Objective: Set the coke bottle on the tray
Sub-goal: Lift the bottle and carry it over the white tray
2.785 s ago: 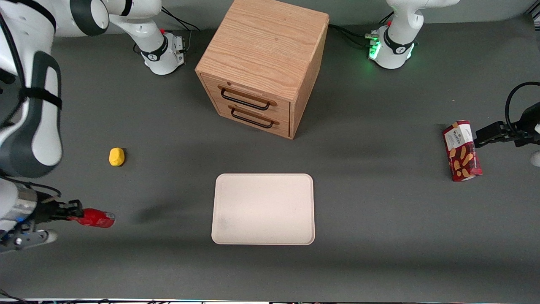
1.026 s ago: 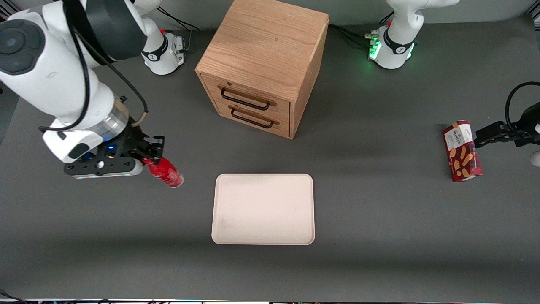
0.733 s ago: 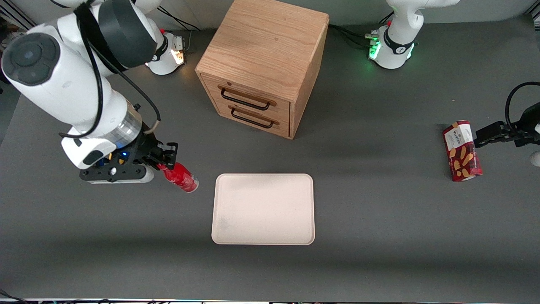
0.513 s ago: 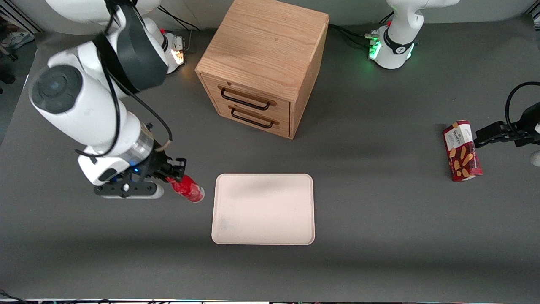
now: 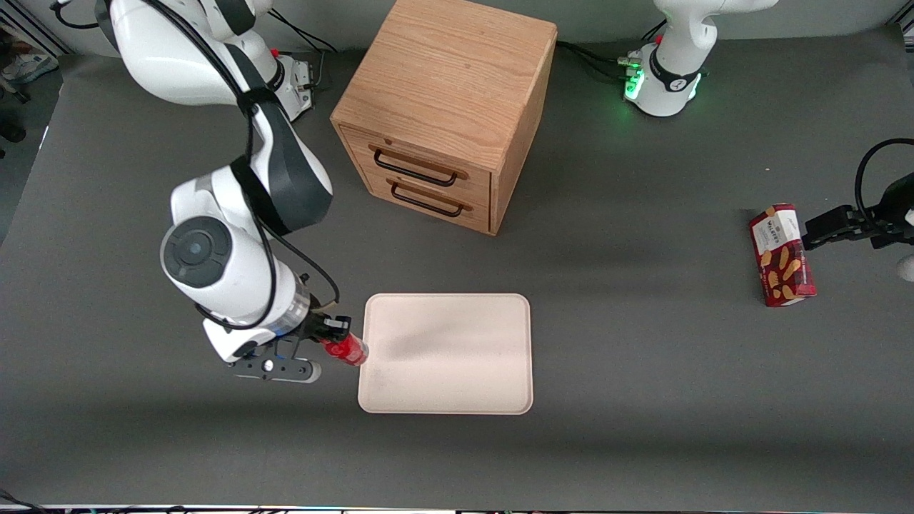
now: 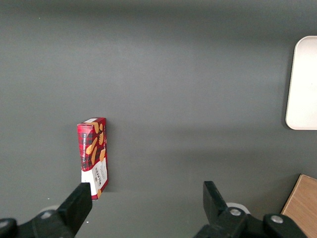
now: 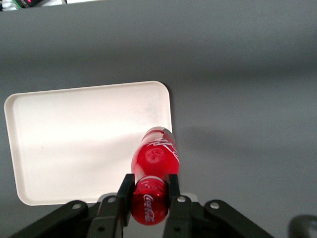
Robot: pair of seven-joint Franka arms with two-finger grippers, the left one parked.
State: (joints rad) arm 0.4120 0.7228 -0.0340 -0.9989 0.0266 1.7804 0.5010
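Gripper [image 5: 335,341] of mine hangs in the air just at the working-arm-side edge of the tray [image 5: 457,385], fingers [image 7: 126,191] clamped on the coke bottle [image 5: 345,350], one finger on each side of the bottle's upper end. Coke bottle is off the table, nearly upright, its lower end poking out from my gripper [image 7: 148,192] toward the tray; from the front its tip overlaps the tray's rim, and in my wrist view the bottle [image 7: 154,173] shows over the tray's edge [image 7: 89,94], partly above the pale surface and partly above the grey table [image 7: 247,99]. Tray lies flat on the table [image 5: 643,428], nothing on it, only a soft shadow across its middle. Wooden drawer cabinet [image 5: 446,107] stands farther from the front camera than the tray, well apart from my gripper, its two drawers with dark handles [image 5: 414,168] facing the camera at an angle. Red snack box [image 5: 781,255] lies far toward the parked arm's end of the table, well apart from tray and bottle; the left wrist view shows that box [image 6: 93,156] and a corner of the tray [image 6: 302,89]. Between bottle and tray surface I see only open air.
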